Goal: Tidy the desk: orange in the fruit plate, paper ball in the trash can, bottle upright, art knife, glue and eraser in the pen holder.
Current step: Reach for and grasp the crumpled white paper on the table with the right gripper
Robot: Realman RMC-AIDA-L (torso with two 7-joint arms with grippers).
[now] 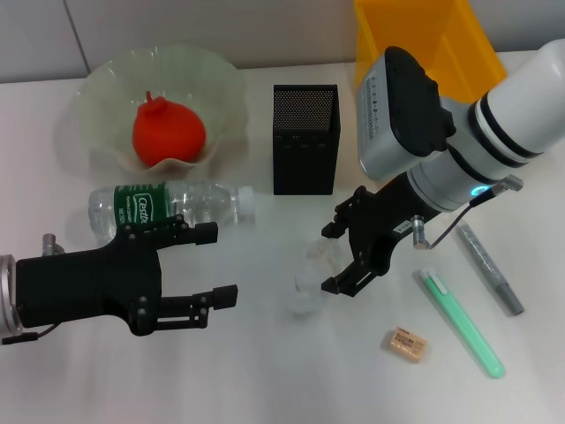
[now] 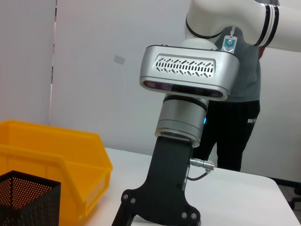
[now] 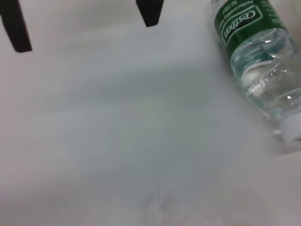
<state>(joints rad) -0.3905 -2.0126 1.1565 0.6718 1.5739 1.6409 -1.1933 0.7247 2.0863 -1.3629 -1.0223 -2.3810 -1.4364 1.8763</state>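
Observation:
The orange lies in the wavy fruit plate at the back left. In front of it the bottle lies on its side. My right gripper is open, one finger on each side of the white paper ball. My left gripper hovers open at the front left, near the bottle, holding nothing. The black mesh pen holder stands at the back centre. A green art knife, a grey stick and a tan eraser lie at the front right.
A yellow bin stands at the back right, behind my right arm. A person stands behind the table in the left wrist view.

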